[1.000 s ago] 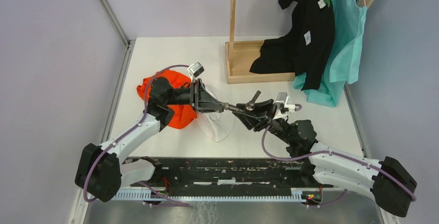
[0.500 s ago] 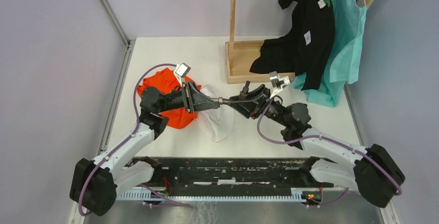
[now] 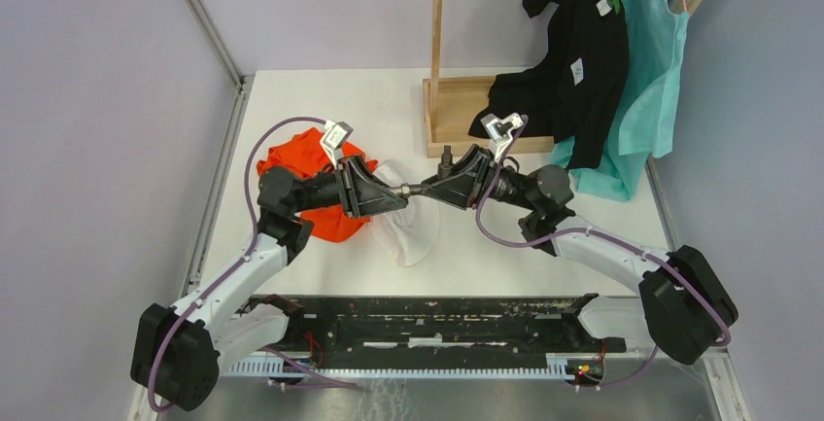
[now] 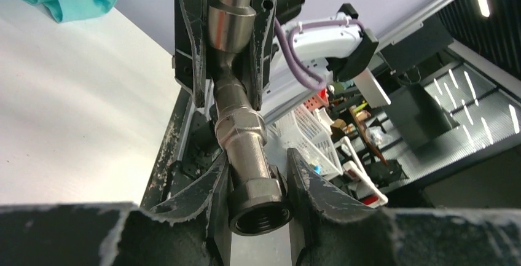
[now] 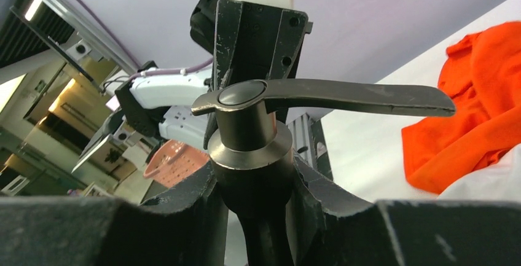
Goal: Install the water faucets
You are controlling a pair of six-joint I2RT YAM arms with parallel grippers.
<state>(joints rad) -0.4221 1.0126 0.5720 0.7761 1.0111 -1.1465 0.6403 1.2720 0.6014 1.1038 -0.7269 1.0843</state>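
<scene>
Water faucets [image 3: 418,189]: a single dull grey-brown metal assembly, held off the tabletop [image 3: 321,100] just in front of the base of the wooden stand [image 3: 457,120]. It lies roughly level between the two arms.

Surface and room: the tabletop is white and closed in by pale lilac walls [image 3: 97,100]. A metal rail [image 3: 206,20] runs down the corner to the left of the stand. To the stand's right hang a black garment [image 3: 573,61] and a teal garment [image 3: 653,71], and the black one drapes onto the stand's base. An orange cloth [image 3: 291,160] lies left of the stand, nearer the arms. A white cloth [image 3: 408,234] lies touching it, in front of the stand.

Appearance: the valve body [image 5: 249,137] is a squat cylinder with a flared collar. It carries a domed cap and a long flat lever handle [image 5: 356,97]. A narrower neck leads from it through a brighter coupling ring [image 4: 239,126] into a straight pipe [image 4: 246,155]. The pipe ends in a nut [image 4: 258,199] whose open mouth shows an inner thread.

Grip: the left fingers [image 4: 203,193] are clamped on the nut end. The right fingers [image 5: 184,207] are clamped on the valve body below its collar. The two pairs face each other along the assembly's length.
</scene>
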